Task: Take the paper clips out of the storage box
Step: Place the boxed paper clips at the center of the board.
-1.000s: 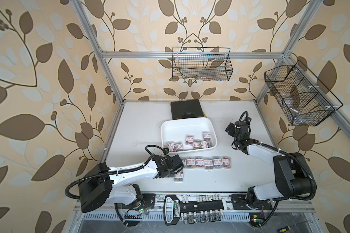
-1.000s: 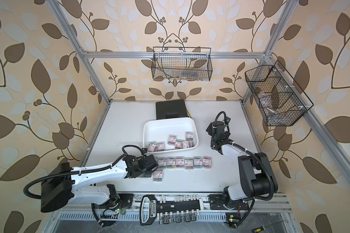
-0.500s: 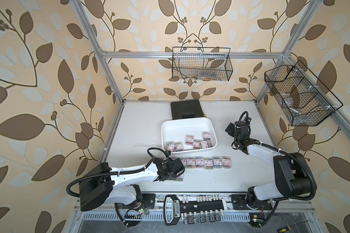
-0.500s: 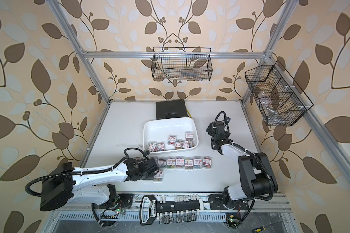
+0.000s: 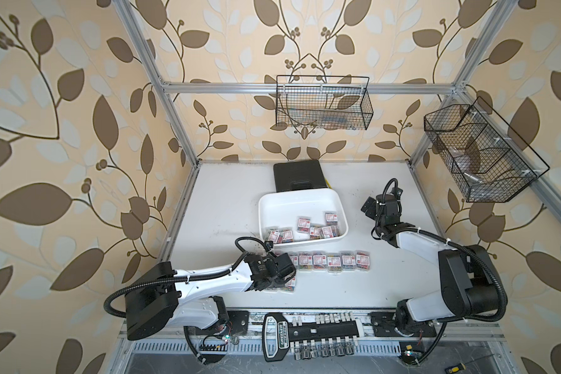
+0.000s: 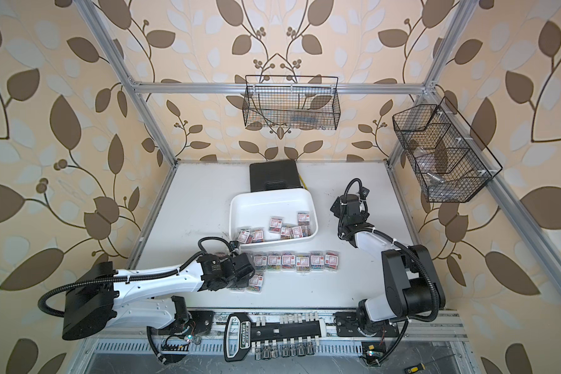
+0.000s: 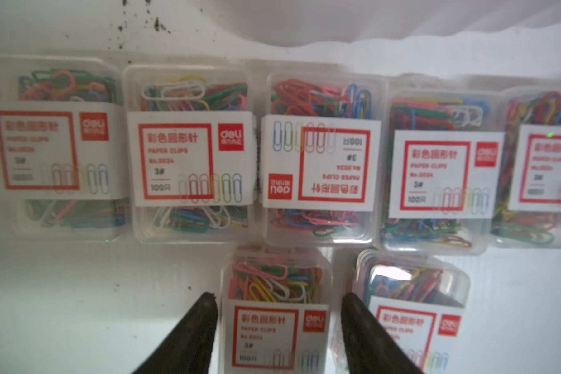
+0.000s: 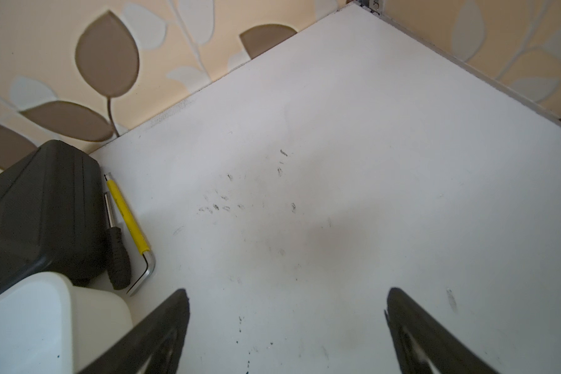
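The storage box point(image 5: 300, 194) is a white tray in mid-table, and several boxes of paper clips point(image 5: 305, 225) lie in its near half. Several more paper clips point(image 5: 334, 260) form a row on the table in front of it. Two others lie nearer the front edge. My left gripper point(image 7: 278, 296) stands over one of these two point(image 7: 274, 323), open, with a thin gap between each finger and the box's sides. The second one point(image 7: 412, 311) lies right beside it. My right gripper point(image 8: 287, 291) hangs open over bare table, right of the tray, holding nothing.
A black hard case point(image 5: 298, 175) lies behind the tray, with a yellow hex key point(image 8: 127, 213) and a screwdriver point(image 8: 119, 259) at its side. Wire baskets point(image 5: 323, 103) point(image 5: 480, 152) hang on the back and right walls. A socket tool rail point(image 5: 308, 330) lies along the front edge.
My left gripper has settled low over the front row, where a second box now lies beside the first. Its jaws have widened a little. The right arm has not moved.
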### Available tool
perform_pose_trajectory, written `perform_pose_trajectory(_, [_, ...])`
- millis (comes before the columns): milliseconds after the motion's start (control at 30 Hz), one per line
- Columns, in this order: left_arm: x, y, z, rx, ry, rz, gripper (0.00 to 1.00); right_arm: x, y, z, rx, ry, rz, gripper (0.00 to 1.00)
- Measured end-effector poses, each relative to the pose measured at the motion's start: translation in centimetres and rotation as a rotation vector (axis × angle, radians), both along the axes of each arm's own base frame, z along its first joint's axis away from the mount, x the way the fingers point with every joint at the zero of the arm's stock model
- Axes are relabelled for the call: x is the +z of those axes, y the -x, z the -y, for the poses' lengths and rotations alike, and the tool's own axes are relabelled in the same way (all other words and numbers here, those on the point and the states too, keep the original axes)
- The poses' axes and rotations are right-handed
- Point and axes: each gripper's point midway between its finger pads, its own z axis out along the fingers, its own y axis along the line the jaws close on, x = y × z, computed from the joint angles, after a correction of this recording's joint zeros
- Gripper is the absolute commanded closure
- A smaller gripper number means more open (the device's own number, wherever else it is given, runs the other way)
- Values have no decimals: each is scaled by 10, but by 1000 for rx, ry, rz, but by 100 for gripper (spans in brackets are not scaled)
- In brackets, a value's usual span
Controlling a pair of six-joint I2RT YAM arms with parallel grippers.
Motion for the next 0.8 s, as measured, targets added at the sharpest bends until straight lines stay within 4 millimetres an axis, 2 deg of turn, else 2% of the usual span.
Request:
perform_pose_trajectory(233, [5,2,-1,9,34,14,43,0,0,0,0,0,0,5])
perform_pose_trajectory(500, [6,3,-2,21,59,20,49,0,0,0,0,0,0,5])
perform_pose_trajectory(800, [14,2,5,0,99,42,45,0,0,0,0,0,-1,6])
